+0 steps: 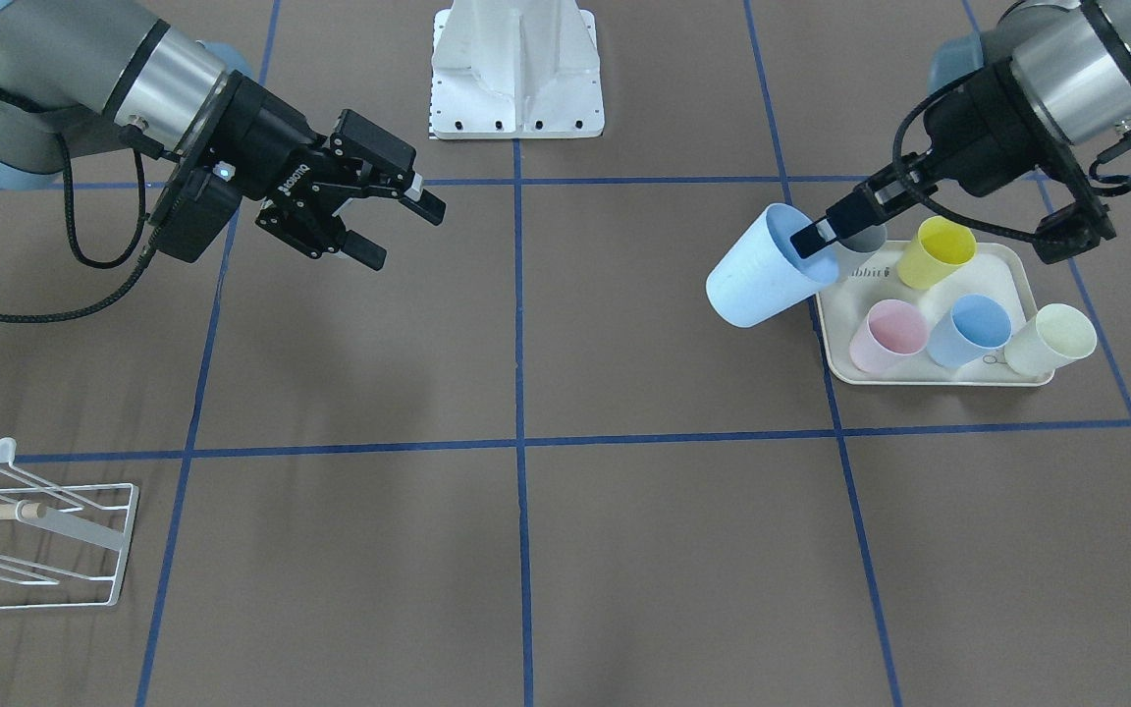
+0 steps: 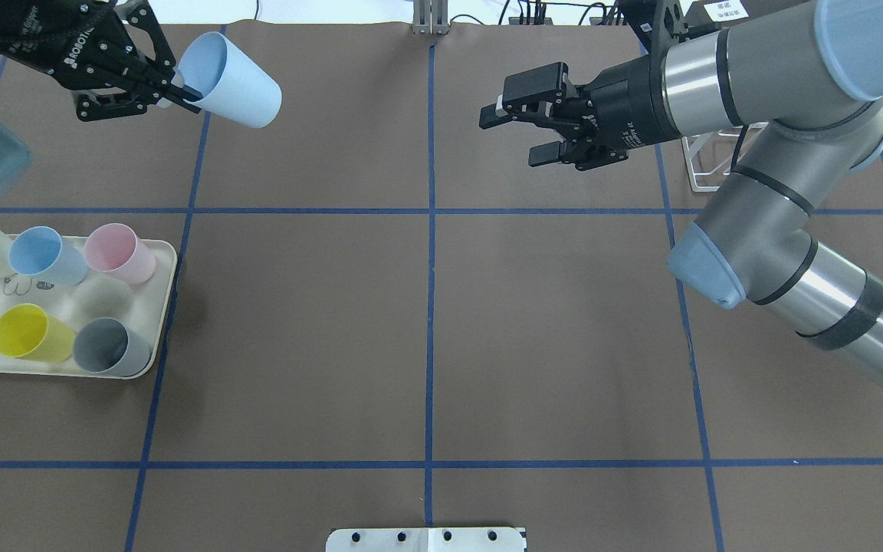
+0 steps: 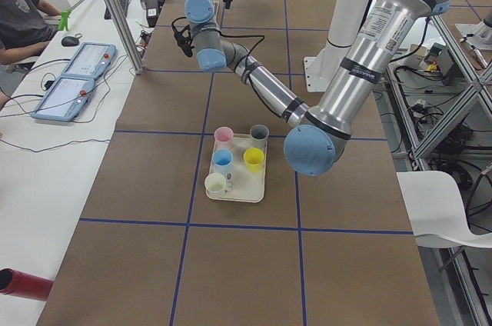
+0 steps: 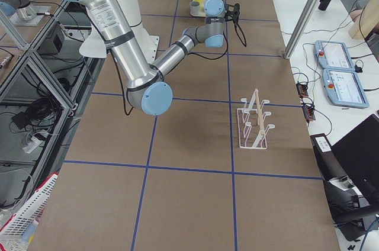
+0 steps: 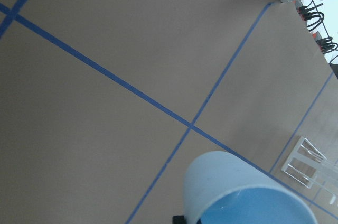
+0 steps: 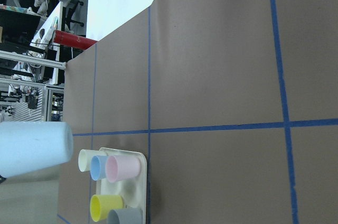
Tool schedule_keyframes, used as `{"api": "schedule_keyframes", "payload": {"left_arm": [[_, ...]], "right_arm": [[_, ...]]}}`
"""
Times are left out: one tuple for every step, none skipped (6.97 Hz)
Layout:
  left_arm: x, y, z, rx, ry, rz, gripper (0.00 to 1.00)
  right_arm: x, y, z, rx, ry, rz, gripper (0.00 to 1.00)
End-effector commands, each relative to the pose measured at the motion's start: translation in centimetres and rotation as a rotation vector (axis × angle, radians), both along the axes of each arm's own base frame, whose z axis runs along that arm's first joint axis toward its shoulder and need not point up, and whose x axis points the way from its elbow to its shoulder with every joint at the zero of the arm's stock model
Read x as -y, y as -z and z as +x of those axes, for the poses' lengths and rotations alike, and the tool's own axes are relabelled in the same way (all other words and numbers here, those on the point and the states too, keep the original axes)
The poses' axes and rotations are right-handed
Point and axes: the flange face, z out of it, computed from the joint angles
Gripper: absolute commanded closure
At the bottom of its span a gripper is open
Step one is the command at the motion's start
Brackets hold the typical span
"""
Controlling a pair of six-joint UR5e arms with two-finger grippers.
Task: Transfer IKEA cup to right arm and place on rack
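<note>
My left gripper point(image 1: 814, 239) is shut on the rim of a light blue IKEA cup point(image 1: 752, 285), one finger inside it. The cup point(image 2: 246, 88) hangs tilted in the air, its bottom pointing toward the table's middle, beside the cream tray point(image 1: 924, 378). It fills the lower edge of the left wrist view point(image 5: 227, 182). My right gripper point(image 1: 406, 234) is open and empty, facing the cup point(image 6: 31, 147) across a wide gap. The white wire rack point(image 1: 35, 530) with its wooden dowel stands on the right arm's side, partly hidden behind that arm point(image 2: 706, 165) from overhead.
The cream tray point(image 2: 58, 368) holds several upright cups: pink, blue, pale yellow, yellow and grey. A white base mount point(image 1: 516, 79) sits at the robot's edge. A person sits at a side desk point(image 3: 23, 18) with tablets.
</note>
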Motion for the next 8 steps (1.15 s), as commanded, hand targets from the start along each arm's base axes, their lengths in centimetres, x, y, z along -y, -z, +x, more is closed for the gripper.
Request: {"api": "schedule_keyframes", "payload": {"left_arm": [[-2.0, 3.8, 4.6, -0.161, 0.093, -0.065, 1.00], [-3.0, 4.4, 5.8, -0.251, 0.127, -0.090, 1.00], [-3.2, 4.1, 6.6, -0.336, 0.139, -0.157, 1.00], [-3.4, 3.6, 6.5, -0.414, 0.117, -0.234, 1.00], [-3.9, 3.2, 6.6, -0.483, 0.076, -0.286, 1.00], [-4.3, 2.5, 7.1, -0.574, 0.018, -0.383, 1.00], [-4.6, 3.9, 7.7, -0.630, -0.016, -0.460, 1.00], [-5.0, 5.8, 8.4, -0.656, -0.064, -0.536, 1.00]], "right_arm": [[-1.4, 0.8, -0.1, 0.104, 0.018, -0.028, 0.04], [-1.7, 1.1, 0.2, 0.150, 0.029, -0.060, 0.04], [-2.1, 1.3, 0.7, 0.206, 0.032, -0.072, 0.04], [-2.1, 1.1, 1.0, 0.277, 0.029, -0.093, 0.04], [-2.0, 0.2, 1.1, 0.355, 0.030, -0.105, 0.05], [-2.0, -1.0, 0.6, 0.447, 0.026, -0.101, 0.05], [-2.0, -1.0, 0.0, 0.472, 0.033, -0.084, 0.04], [-1.4, 0.8, -0.6, 0.489, 0.038, -0.066, 0.03]]}}
